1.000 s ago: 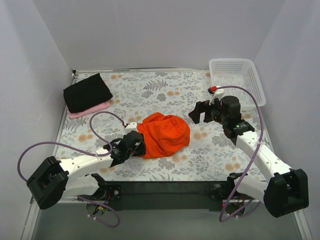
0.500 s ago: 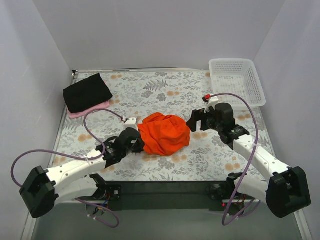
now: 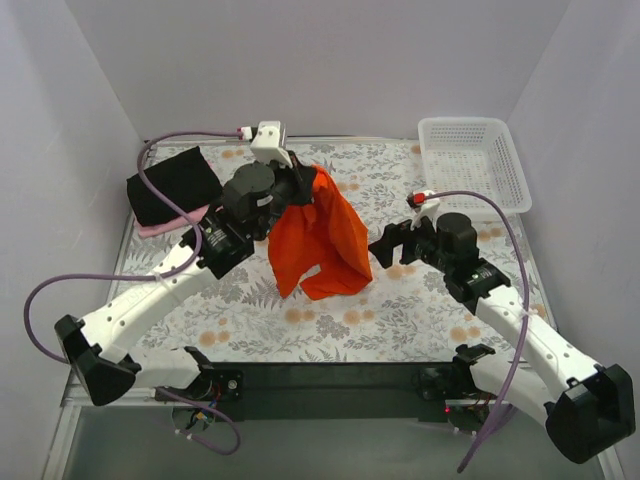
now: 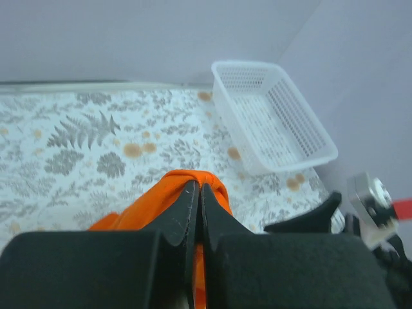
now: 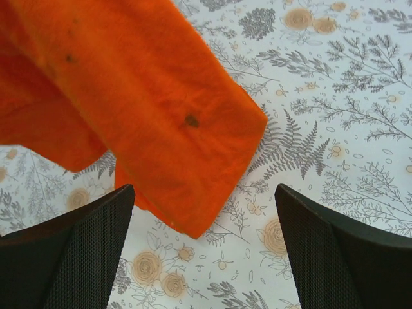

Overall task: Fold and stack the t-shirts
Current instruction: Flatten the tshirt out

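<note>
The orange t-shirt (image 3: pixel 318 240) hangs in the air over the middle of the table, pinched at its top by my left gripper (image 3: pixel 308 186), which is shut on it. In the left wrist view the cloth (image 4: pixel 161 193) bulges over the closed fingertips of the left gripper (image 4: pixel 198 188). My right gripper (image 3: pixel 388 240) is open and empty just right of the shirt's lower edge; in the right wrist view the shirt (image 5: pixel 129 96) hangs ahead of the spread right gripper (image 5: pixel 205 193). The black t-shirt (image 3: pixel 174 184) lies folded on the pale pink t-shirt (image 3: pixel 178 220) at the far left.
A white mesh basket (image 3: pixel 474 160) stands at the back right, also in the left wrist view (image 4: pixel 270 116). The table has a floral cloth (image 3: pixel 420 310). White walls close in the left, back and right sides.
My left gripper has lifted the orange t-shirt from a heap on the table up and toward the back, so it now hangs. My right gripper stayed close beside it, shifting slightly.
</note>
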`<control>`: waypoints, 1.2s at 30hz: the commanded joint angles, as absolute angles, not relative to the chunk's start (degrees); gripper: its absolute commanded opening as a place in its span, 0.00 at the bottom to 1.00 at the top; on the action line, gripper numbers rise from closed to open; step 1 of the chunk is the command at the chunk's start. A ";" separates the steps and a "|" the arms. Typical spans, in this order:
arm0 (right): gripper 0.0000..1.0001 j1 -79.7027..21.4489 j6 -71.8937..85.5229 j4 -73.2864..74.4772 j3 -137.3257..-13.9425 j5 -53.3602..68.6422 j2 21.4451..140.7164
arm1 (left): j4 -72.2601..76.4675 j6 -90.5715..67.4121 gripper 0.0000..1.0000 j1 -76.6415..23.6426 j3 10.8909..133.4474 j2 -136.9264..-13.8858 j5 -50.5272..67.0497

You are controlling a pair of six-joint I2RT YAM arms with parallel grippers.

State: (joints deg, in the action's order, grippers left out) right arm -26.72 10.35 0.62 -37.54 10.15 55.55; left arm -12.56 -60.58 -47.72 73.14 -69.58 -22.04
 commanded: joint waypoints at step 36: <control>0.01 -41.75 6.86 -0.54 -43.15 -7.47 59.98 | -17.40 -61.34 0.00 -33.05 69.09 -61.36 -21.61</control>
